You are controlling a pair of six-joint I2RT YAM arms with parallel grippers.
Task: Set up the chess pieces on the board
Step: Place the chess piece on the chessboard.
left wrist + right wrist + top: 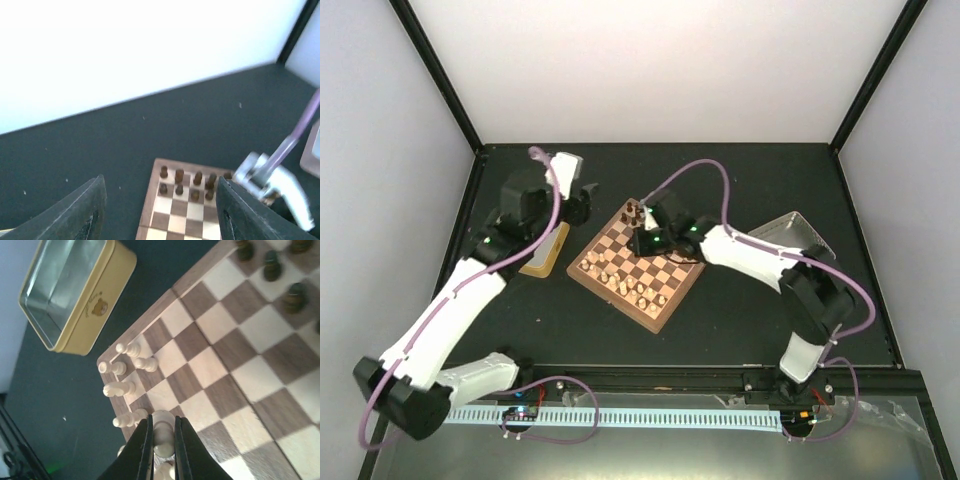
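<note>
Step in hand: placement of a pale piece on the cream side of the board (pixel 235 350). The right gripper (pixel 163 421) is clamped on one pale piece (pixel 163 434), one finger on each side of it, high over the middle squares of the board. The base of the piece does not touch its square yet.

Status of the chess pieces:
- Other pale pieces (pixel 119 388) stand along one whole edge of the board, on the rows nearest the rim. They appear upright, though the view is oblique.
- The dark pieces (pixel 179 176) stand in two rows along the opposite edge.
- The middle squares are bare.

A yellow tin (pixel 75 295) lies on the table near one corner of the pale side, off the board.

The left gripper (pixel 160 182) hangs off the side of the board nearest the yellow tin. Its fingers (pixel 87 212) are spread wide with nothing between them.

Next move, as judged: lower the held piece onto the centre of its square. Part the fingers only slightly, since neighbouring pieces stand close on both sides. Then withdraw straight upward to avoid tipping them
</note>
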